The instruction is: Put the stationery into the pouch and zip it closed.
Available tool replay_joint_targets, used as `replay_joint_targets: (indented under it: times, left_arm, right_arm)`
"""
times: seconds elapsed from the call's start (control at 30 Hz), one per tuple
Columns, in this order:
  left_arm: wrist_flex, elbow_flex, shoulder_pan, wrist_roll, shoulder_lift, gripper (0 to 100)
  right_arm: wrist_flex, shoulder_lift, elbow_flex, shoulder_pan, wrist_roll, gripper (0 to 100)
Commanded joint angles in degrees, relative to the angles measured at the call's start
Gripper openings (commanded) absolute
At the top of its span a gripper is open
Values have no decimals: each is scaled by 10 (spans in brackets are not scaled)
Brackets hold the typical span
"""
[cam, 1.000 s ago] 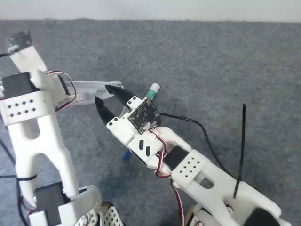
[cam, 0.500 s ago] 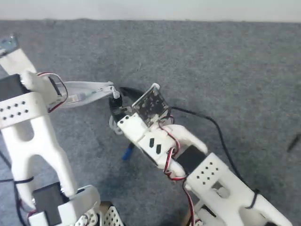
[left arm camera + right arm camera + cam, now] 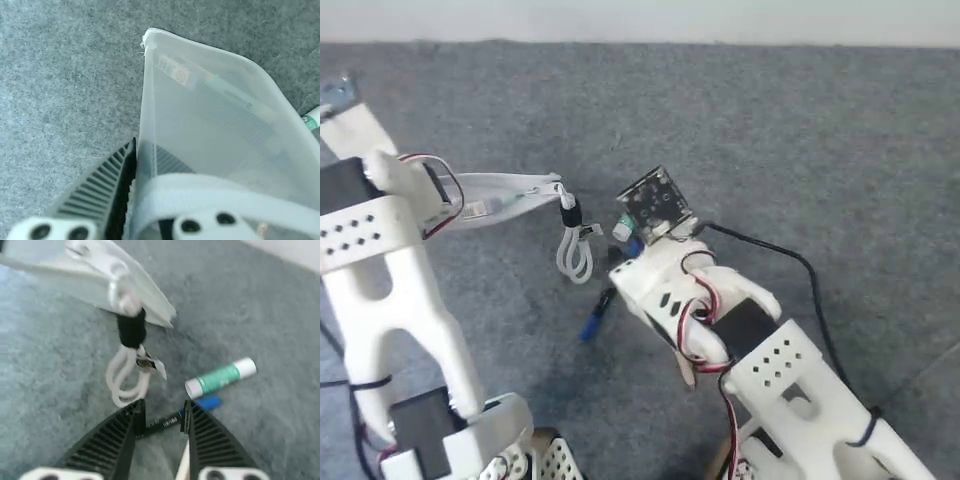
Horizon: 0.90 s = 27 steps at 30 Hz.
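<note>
Two arms work over a grey carpet (image 3: 800, 130). The left gripper (image 3: 142, 165) is clamped on one end of the pale, see-through pouch (image 3: 505, 190), with the mesh pinched between its jaws. The pouch's long axis runs from that gripper toward the right arm, and its free end points that way. From the free end a black-collared white cord (image 3: 575, 250) trails down to a loop on the carpet.

The right gripper (image 3: 162, 412) hangs just beyond the cord loop, on the side away from the pouch. Its jaws stand a narrow gap apart and hold nothing. A pen (image 3: 595, 315) lies on the carpet beneath them and crosses the gap; whether the tips touch it cannot be told. The pen sits near the loop, its dark barrel end angled toward the cord and its blue end pointing away from the pouch.

A green glue stick (image 3: 220, 377) with a white cap lies flat beside the pen's blue end, its long axis roughly in line with the pen and its cap pointing away from the cord.
</note>
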Motion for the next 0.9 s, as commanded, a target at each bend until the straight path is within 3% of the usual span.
replay_joint_targets:
  times: [0.0,0.33,0.87]
  left_arm:
    - [-11,-5,-7,11,-4,11]
    - [-23,-5,-42,11,-4,11]
    - [-21,-5,-44,9,-4,11]
  right_arm:
    - [39,-18,-34,15,-9,113]
    - [44,148,-76,53,-6,117]
    - [44,435,-209,57,20,117]
